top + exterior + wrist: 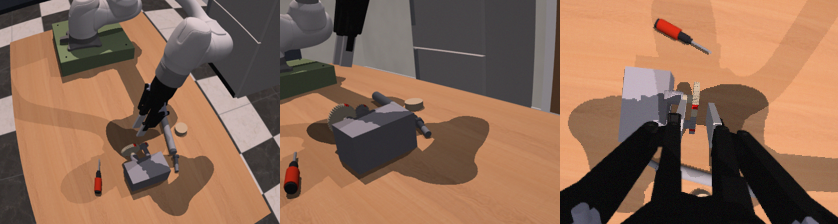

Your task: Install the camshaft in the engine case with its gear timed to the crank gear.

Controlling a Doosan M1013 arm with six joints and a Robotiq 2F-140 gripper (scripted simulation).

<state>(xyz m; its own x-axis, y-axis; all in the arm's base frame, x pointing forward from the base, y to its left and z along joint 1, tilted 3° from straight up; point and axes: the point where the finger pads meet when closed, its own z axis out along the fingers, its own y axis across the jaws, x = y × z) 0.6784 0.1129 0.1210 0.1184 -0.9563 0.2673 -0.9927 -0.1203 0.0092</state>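
Observation:
The grey engine case (147, 171) (374, 139) (640, 100) stands on the table. The camshaft's big tan gear (129, 150) (340, 115) (695, 95) sits at the case's front, its shaft running into the case. It lies beside the small dark crank gear (144, 145) (361, 108). Both gears carry a red mark near the top, the big gear's close to where they meet, the small gear's on its far side. My gripper (139, 127) (343, 56) (696, 110) hangs well above the gears and apart from them. It is nearly shut, with a narrow gap and nothing between the fingers.
A red-handled screwdriver (97, 182) (291, 176) (677, 34) lies left of the case. A long grey rod (168, 135) (382, 98), a short pin (176, 163) (423, 127) and a wooden disc (181, 128) (414, 103) lie to its right. The green arm base (94, 52) (305, 77) stands at the back.

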